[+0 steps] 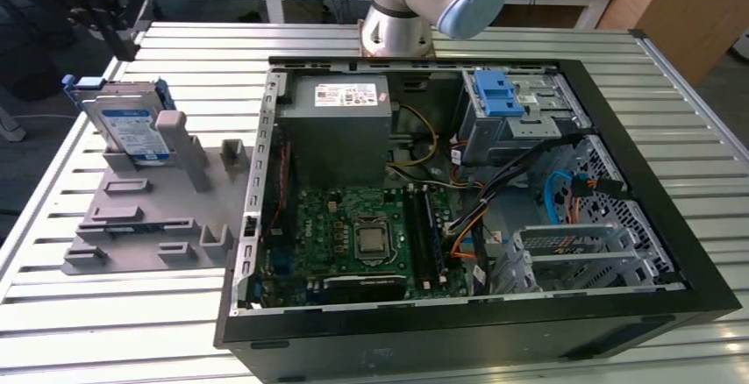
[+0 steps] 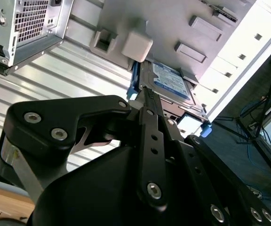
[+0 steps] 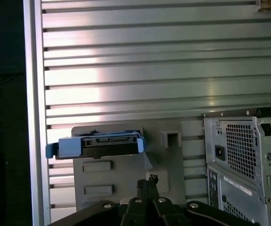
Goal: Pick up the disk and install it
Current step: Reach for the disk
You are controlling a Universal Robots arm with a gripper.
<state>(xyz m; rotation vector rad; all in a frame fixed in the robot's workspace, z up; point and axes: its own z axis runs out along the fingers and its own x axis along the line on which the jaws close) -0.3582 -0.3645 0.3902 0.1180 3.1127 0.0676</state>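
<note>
Arm: its base (image 1: 395, 29) stands behind the open computer case (image 1: 655, 314). Its wrist hangs over the exterior view's left side of the slatted surface (image 1: 117, 323), pointing down.
Pincer: the pincer (image 1: 123, 46) has its tips drawn together in both wrist views and holds nothing.
Disk: the disk (image 1: 131, 130) stands on edge in the grey stand (image 1: 140, 217), beside the case, with the blue bracket around its rim.
Disk to pincer: the disk is below the pincer tips and clearly apart from them. The first wrist view looks down on the disk's top edge (image 3: 100, 146).

Open computer case (image 1: 468, 331), grey, seemingly plastic stand (image 1: 129, 226)
</note>
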